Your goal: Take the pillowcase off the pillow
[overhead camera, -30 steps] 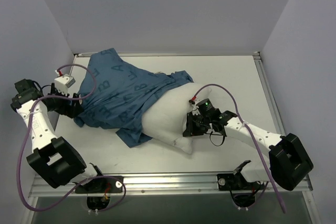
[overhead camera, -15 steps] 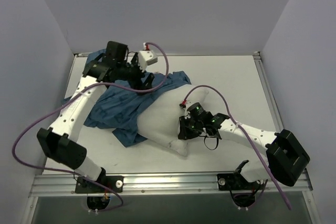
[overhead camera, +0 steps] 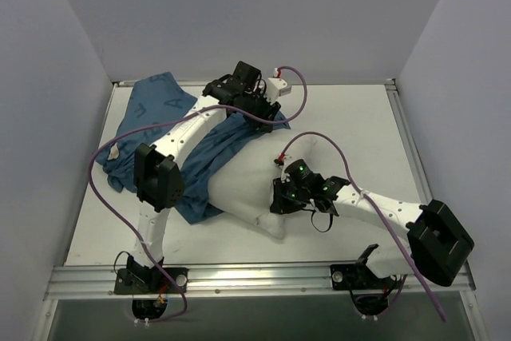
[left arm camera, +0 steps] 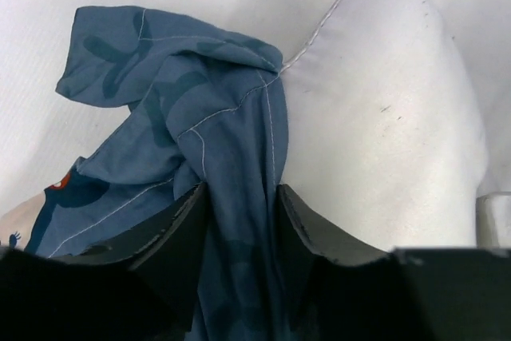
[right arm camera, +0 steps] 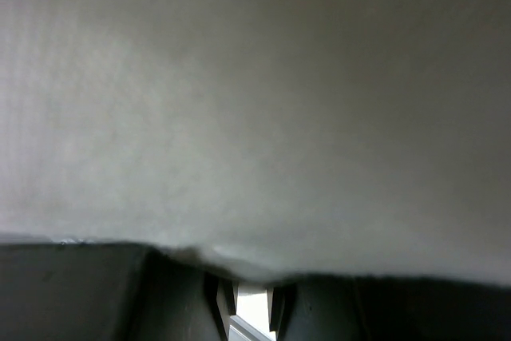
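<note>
The dark blue pillowcase (overhead camera: 152, 105) lies bunched over the left half of the table, and it still covers the left part of the white pillow (overhead camera: 255, 173). My left gripper (overhead camera: 267, 117) reaches to the pillow's far corner. In the left wrist view a fold of the pillowcase (left arm camera: 200, 93) fills the gap between both fingers of that gripper (left arm camera: 239, 197), beside the bare pillow (left arm camera: 383, 101). My right gripper (overhead camera: 281, 197) is pressed into the pillow's near right side. The pillow (right arm camera: 255, 101) fills the right wrist view and hides the tips of the nearly closed gripper (right arm camera: 249, 277).
The white tabletop (overhead camera: 351, 117) is walled at the far side and on both flanks. A metal rail (overhead camera: 255, 277) runs along the near edge by the arm bases. My left arm's purple cable (overhead camera: 100, 189) loops over the pillowcase on the left.
My left arm has swung from the table's left edge to the far middle and is closing its fingers on the pillowcase. The fabric has shifted left. The right gripper has moved slightly left with the pillow.
</note>
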Tool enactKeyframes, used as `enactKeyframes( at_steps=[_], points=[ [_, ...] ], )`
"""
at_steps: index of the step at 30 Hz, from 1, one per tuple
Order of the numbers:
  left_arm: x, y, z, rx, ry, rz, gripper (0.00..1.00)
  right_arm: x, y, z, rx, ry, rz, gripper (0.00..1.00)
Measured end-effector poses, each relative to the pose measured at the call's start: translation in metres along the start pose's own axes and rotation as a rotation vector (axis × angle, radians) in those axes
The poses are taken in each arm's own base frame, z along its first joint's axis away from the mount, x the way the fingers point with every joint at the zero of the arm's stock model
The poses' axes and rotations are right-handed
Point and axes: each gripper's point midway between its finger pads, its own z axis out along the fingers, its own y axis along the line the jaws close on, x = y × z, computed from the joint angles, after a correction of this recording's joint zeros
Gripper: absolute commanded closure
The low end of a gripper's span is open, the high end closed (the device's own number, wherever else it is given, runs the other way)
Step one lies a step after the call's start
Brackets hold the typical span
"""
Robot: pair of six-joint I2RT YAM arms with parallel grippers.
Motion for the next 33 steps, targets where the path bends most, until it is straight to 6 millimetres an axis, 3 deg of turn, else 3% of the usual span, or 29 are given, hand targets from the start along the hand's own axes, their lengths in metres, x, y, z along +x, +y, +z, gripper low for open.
enactKeyframes(
  at_steps=[4, 11, 14, 15, 16, 17, 25, 33],
  points=[
    [0.003, 0.005, 0.001, -0.023, 0.018, -0.004, 0.41, 0.000, 0.000, -0.001, -0.004, -0.015, 0.003, 1.00],
    [0.018, 0.014, 0.003, -0.078, 0.066, -0.008, 0.41, -0.001, 0.002, -0.008, -0.017, -0.038, 0.004, 1.00],
    [0.024, 0.019, 0.005, -0.097, 0.085, -0.012, 0.60, -0.001, 0.002, -0.008, -0.016, -0.038, 0.004, 1.00],
    [0.026, 0.022, 0.004, -0.107, 0.089, -0.009, 0.82, -0.001, 0.002, -0.009, -0.016, -0.040, 0.004, 1.00],
    [0.027, 0.024, 0.004, -0.115, 0.093, -0.010, 0.93, -0.002, 0.002, -0.009, -0.015, -0.043, 0.007, 1.00],
    [0.028, 0.026, 0.003, -0.125, 0.098, -0.009, 0.98, -0.002, 0.002, -0.010, -0.014, -0.046, 0.009, 1.00],
    [0.037, 0.058, -0.009, -0.194, 0.105, -0.049, 0.98, -0.006, 0.001, -0.020, 0.006, -0.085, 0.023, 1.00],
    [0.059, 0.126, -0.046, -0.322, 0.106, -0.159, 0.98, -0.007, -0.003, -0.026, 0.026, -0.109, 0.042, 1.00]
  ],
)
